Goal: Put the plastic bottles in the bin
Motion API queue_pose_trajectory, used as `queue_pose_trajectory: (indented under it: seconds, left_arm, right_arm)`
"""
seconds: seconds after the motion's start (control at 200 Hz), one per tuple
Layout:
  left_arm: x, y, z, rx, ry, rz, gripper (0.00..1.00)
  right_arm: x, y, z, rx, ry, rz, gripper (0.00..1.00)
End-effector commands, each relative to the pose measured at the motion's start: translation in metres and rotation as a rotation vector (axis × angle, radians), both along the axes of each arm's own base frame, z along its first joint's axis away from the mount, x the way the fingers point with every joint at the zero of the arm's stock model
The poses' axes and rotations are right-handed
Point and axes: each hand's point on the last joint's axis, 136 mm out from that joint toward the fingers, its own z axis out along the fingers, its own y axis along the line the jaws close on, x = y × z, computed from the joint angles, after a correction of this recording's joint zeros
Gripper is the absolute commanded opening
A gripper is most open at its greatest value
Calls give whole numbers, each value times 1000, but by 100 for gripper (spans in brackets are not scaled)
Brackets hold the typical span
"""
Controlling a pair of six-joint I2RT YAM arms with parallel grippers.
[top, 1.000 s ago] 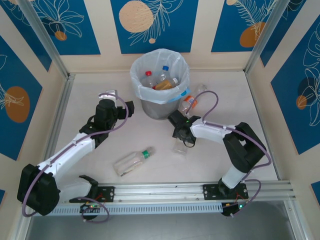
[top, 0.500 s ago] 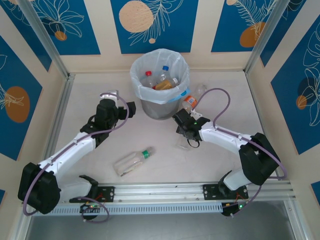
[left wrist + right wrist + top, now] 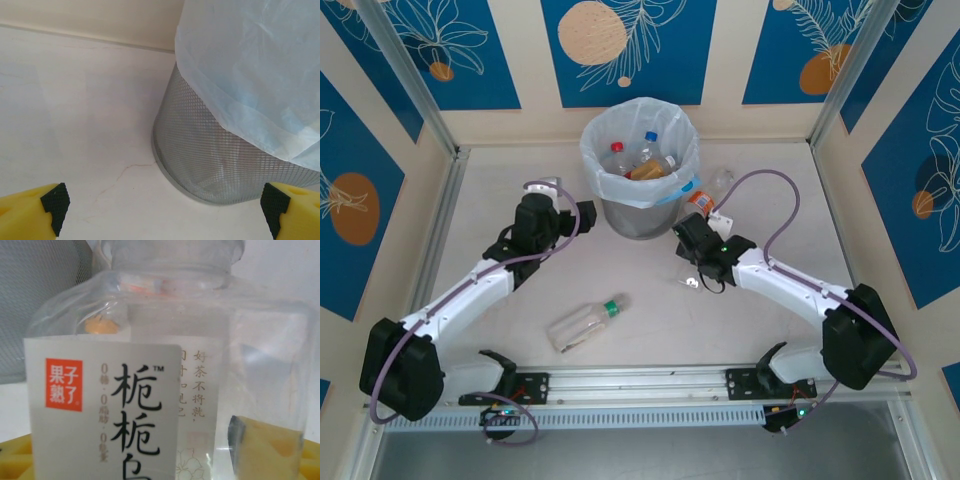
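Nearest me, a clear green-capped plastic bottle [image 3: 585, 325] lies on the white counter [image 3: 520, 290]. My right hand [image 3: 145, 460], arm stretched forward, grips a clear white-labelled bottle [image 3: 150, 400]. An orange-capped bottle [image 3: 698, 203] lies just beyond, against the round grey mesh bin [image 3: 630, 215], which has bottles inside. My left hand [image 3: 165, 210] gapes wide beside the bin.

White-labelled bottle [image 3: 125, 405] — cap, base beyond frame

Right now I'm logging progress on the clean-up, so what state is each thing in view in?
Round grey metal mesh bin with white bag liner, upright, bottles inside.
Clear plastic bottle with green cap, lying loose on the table.
Clear plastic bottle with orange cap, on the table beside the bin.
Clear white-labelled plastic bottle, gripped by the right end effector.
Left end effector, open, empty, near the bin.
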Motion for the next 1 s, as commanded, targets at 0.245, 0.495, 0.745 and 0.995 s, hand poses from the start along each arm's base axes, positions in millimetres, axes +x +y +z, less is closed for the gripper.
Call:
queue_pose_trajectory:
  seconds: [0.245,0.495,0.745,0.995]
  left_arm:
    - [6,6,20,-66,-50,54,99]
    - [3,7,17,-52,-37,50,99]
    - [2,5,15,-49,-6,36,99]
    - [-1,7,18,-55,-8,40,99]
  right_arm:
    - [27,-5,86,4,-279,83,43]
    - [37,2,133,23,-419,158,43]
    - [56,14,197,105,-558,331,44]
    - [86,15,238,170,-610,441,44]
